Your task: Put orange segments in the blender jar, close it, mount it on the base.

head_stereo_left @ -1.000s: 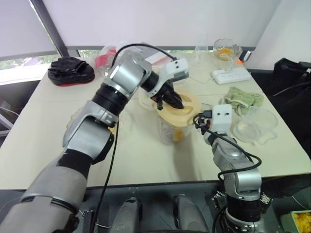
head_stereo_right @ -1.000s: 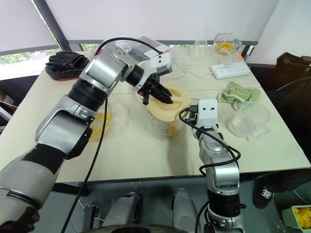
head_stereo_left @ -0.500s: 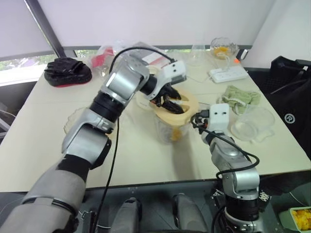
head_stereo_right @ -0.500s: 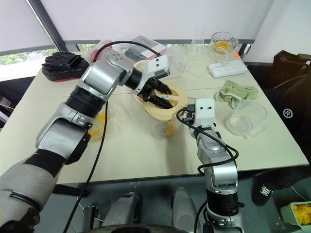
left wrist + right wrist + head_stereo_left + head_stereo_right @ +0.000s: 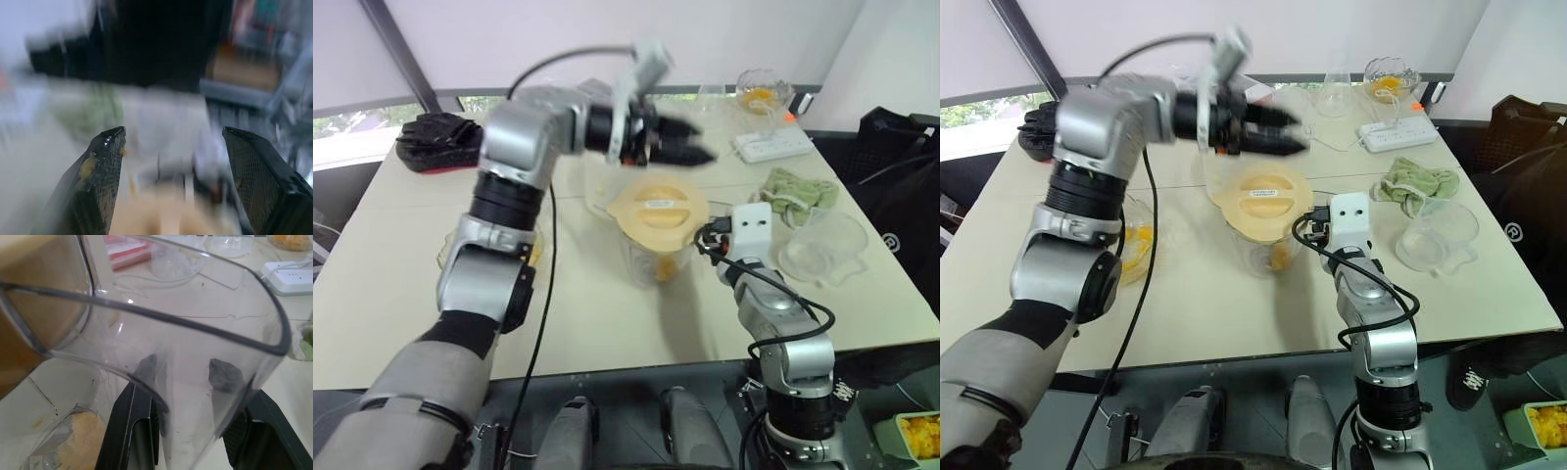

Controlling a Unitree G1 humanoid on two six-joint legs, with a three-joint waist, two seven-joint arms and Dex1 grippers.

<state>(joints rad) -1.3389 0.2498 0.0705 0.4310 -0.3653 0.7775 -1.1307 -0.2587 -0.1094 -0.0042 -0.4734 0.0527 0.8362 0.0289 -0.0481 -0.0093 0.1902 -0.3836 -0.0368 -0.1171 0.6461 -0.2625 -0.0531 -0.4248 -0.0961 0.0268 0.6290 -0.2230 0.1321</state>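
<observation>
The blender jar [image 5: 654, 262] stands mid-table with a flat pale orange lid [image 5: 658, 210] resting on its mouth. Orange segments [image 5: 669, 270] show through its clear wall near the bottom. My left gripper [image 5: 703, 154] hovers above and behind the lid, level and pointing right. It is open, and in the left wrist view its fingers [image 5: 105, 181] are smeared with yellow pulp and have nothing between them. My right gripper [image 5: 185, 369] is shut on the jar's clear handle [image 5: 195, 328]. The cream-white base [image 5: 1217, 178] peeks out just behind the jar.
A scalloped glass bowl [image 5: 1136, 245] with orange pieces sits left of the jar. To the right lie a clear cup [image 5: 822, 250] and a green cloth [image 5: 798, 191]. A power strip [image 5: 773, 147], a small bowl of fruit [image 5: 759, 95] and a black pad [image 5: 435, 139] line the far edge.
My left gripper let go of the lid, opened, rose well above the jar and swung to point right. The lid stays on the jar. The right arm has held still.
</observation>
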